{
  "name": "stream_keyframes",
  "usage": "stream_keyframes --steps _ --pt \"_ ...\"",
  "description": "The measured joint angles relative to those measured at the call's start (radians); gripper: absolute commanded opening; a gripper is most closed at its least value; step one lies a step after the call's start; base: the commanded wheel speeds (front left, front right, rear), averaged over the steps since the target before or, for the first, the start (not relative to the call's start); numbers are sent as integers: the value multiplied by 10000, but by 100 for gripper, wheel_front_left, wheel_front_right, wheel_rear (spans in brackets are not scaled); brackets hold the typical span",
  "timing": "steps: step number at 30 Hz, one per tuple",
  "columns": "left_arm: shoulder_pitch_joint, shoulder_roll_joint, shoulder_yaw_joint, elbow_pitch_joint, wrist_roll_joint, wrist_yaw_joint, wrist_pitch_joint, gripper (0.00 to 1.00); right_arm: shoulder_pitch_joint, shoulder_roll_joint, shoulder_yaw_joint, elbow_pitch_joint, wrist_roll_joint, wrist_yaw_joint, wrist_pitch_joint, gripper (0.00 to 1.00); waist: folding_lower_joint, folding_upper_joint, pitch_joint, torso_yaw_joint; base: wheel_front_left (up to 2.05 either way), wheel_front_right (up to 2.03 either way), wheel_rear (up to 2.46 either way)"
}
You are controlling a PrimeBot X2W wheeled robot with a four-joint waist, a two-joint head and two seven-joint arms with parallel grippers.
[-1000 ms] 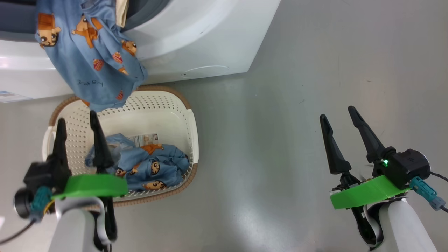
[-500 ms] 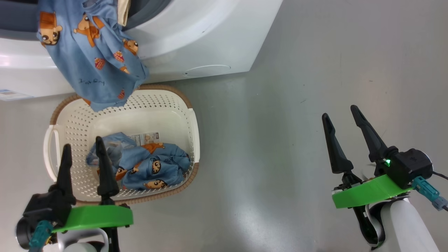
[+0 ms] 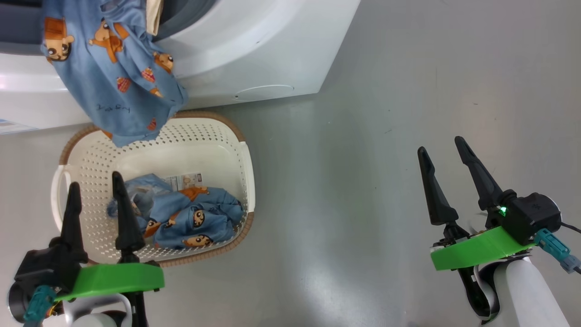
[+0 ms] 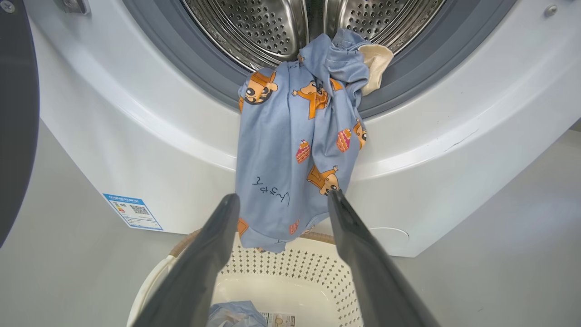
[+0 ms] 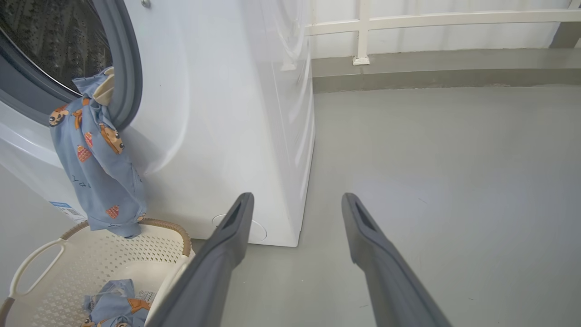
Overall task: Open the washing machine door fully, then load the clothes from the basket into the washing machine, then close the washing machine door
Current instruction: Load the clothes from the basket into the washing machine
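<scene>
**Loading stage, near to far.** Nearest the camera, the left gripper [image 3: 94, 179] is seen at the lower left of the head view. Its two dark fingers are spread wide with nothing between them, and it is poised over the near left part of the basket [image 3: 248, 172]. The right gripper [image 3: 440, 144] is held at the lower right above the bare grey floor [image 3: 363, 136], likewise spread wide and empty, well apart from the basket. The basket is set on the floor just before the washing machine [image 3: 254, 50]. A crumpled bundle of clothes [image 3: 190, 218] is lodged toward its near right corner, beside a paper label [image 3: 188, 180]. Beyond it, one blue garment [image 4: 290, 150] is draped over the grey gasket [image 4: 190, 63] and down the white front, its hem hanging over the basket's far rim. Its upper end is tucked at the mouth of the steel drum [image 4: 254, 22]. The washing machine door [image 4: 16, 113] is swung open, shown as a dark edge at the left of the left wrist view.
</scene>
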Motion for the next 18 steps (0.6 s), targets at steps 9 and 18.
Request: stream_keyframes --steps 9,18 --pt "4 61 58 -15 -31 56 92 100 0 46 0 0 0 0 0 100 0 0 -11 -147 0 0 0" --pt "-34 213 100 79 -205 100 128 100 -3 121 8 -23 0 0 0 100 0 0 97 -294 0 0 0"
